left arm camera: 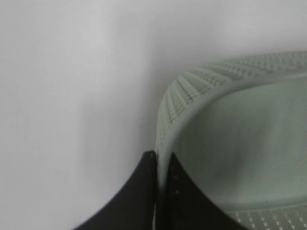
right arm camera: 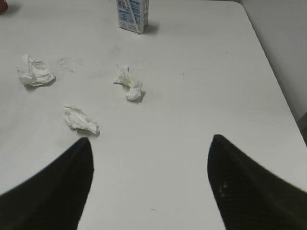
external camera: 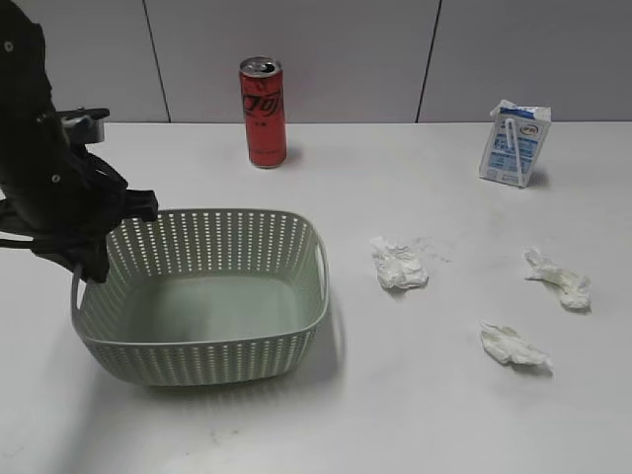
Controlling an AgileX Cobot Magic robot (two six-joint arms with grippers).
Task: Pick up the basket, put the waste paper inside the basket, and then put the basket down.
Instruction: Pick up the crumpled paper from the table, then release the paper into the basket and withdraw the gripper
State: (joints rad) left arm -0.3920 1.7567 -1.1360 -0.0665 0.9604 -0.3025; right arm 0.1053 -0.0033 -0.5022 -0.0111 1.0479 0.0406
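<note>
Exterior view, basket: the sage-green basket stood on the white counter at left, its hollow bare.
Exterior view, left end effector: the left end effector met the basket's left rim at the handle; the dark arm hid how its jaws stood.
Exterior view, waste paper: three wads of waste paper lay right of the basket, apart from it and from each other: one nearest the basket, one far right, one toward the front.
Exterior view, other items: a red can stood upright behind the basket; a blue-white carton stood at the back right.
Left wrist view, grip: the left end effector was pinched on the basket wall, one finger outside and one inside the rim.
Right wrist view, right end effector: the right end effector hung above the bare counter with its fingers spread wide, holding nothing.
Right wrist view, waste paper: the three wads lay ahead of it, with the carton beyond.
</note>
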